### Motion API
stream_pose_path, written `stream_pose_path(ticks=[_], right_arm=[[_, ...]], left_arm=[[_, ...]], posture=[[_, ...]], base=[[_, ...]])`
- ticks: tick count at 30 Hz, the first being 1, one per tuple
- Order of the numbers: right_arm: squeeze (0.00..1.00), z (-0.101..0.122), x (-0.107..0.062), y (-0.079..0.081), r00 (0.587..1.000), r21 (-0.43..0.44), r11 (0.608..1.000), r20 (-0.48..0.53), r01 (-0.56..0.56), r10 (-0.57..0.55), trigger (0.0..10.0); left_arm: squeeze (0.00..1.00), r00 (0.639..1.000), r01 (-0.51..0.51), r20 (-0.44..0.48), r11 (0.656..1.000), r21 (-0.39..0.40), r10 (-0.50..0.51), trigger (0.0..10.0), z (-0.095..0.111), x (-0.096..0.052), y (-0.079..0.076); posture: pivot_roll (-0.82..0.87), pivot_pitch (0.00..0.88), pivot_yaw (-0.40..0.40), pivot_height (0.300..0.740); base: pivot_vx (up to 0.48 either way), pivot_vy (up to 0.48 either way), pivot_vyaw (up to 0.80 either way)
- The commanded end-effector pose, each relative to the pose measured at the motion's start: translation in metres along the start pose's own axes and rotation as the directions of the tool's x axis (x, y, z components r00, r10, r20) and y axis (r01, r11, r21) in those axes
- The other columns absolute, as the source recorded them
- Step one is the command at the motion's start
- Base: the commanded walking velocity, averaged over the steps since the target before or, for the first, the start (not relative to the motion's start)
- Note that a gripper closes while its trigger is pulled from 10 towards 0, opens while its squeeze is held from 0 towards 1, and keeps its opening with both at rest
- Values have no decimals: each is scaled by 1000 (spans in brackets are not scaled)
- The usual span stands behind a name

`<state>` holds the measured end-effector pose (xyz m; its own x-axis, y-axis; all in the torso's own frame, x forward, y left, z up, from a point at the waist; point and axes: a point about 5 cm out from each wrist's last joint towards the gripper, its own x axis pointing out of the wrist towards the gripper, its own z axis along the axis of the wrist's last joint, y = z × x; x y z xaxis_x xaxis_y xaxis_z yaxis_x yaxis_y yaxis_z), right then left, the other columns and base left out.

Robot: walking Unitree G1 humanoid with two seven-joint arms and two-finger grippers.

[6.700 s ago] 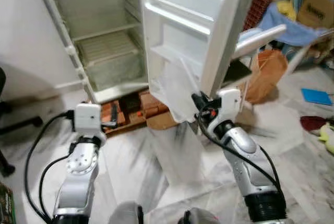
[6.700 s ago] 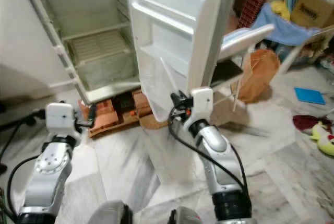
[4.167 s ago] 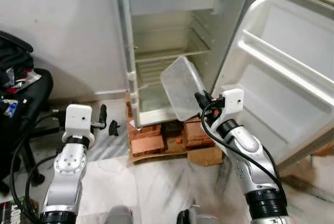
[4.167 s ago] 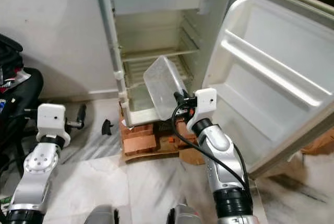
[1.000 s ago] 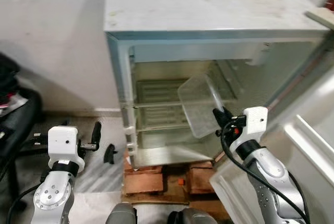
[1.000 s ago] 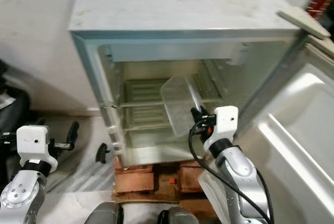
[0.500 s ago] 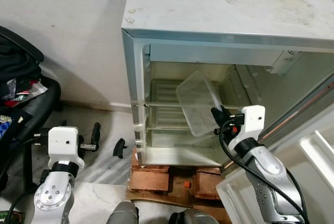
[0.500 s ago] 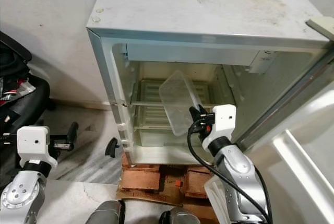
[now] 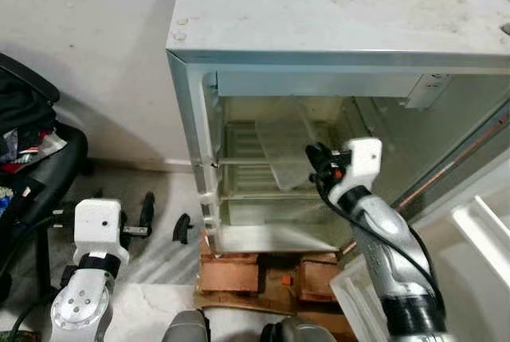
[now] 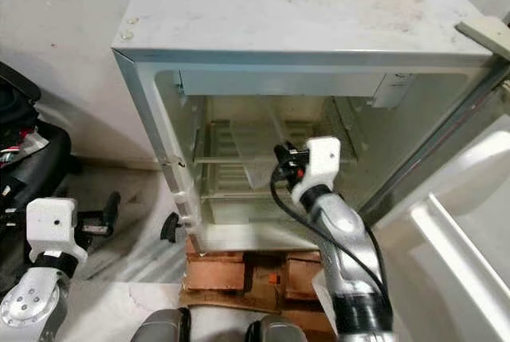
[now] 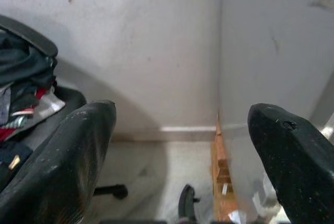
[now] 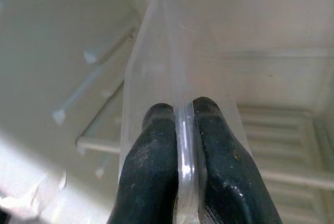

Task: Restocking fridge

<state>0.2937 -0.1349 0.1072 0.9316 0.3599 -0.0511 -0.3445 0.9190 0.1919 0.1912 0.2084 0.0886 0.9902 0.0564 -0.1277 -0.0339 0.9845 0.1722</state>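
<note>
A lived-in room of a home, not a fitted kitchen. A small white fridge [image 9: 335, 79] fills the middle of the frame, door open, propped on red bricks [image 9: 239, 274] over a pale marbled floor [image 9: 155, 242]. Behind it is a plain, scuffed white wall [image 9: 88, 47]. At the left edge a black office chair [image 9: 36, 159] is heaped with clothes [image 9: 24, 123].

One fridge [image 9: 335, 15], one clear tray [image 9: 283, 151], two end effectors.

Right claw [image 10: 280, 160] holds clear tray [image 10: 256, 153] inside open fridge [image 10: 303, 47].
</note>
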Motion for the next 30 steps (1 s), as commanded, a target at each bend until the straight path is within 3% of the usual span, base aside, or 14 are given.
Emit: stream_pose_path(ticks=[1, 6, 19, 30], right_arm=[[0, -2, 5, 2, 1000, -8, 1000, -3, -17, 17, 10000], [0, -3, 20, 8, 999, 12, 999, 4, -37, 36, 10000], [0, -8, 58, 32, 1000, 189, 982, 10, 23, -26, 10000], [0, -22, 79, 56, 993, 371, 922, -72, 111, -90, 10000]], left_arm=[[0, 1000, -9, -1, 1000, 12, 9, 10000, 3, -4, 2], [0, 1000, -16, -10, 1000, 17, 16, 10000, 3, -8, 3], [0, 999, -32, -23, 999, 21, 32, 10000, 6, -17, 2], [0, 998, -59, -34, 998, 32, 60, 10000, 8, -19, 4]], posture=[[112, 168, -83, 740], [131, 186, -88, 740], [171, 224, -111, 740], [213, 236, -129, 740]], base=[[0, 0, 0], [0, 0, 0], [0, 0, 0], [0, 0, 0]])
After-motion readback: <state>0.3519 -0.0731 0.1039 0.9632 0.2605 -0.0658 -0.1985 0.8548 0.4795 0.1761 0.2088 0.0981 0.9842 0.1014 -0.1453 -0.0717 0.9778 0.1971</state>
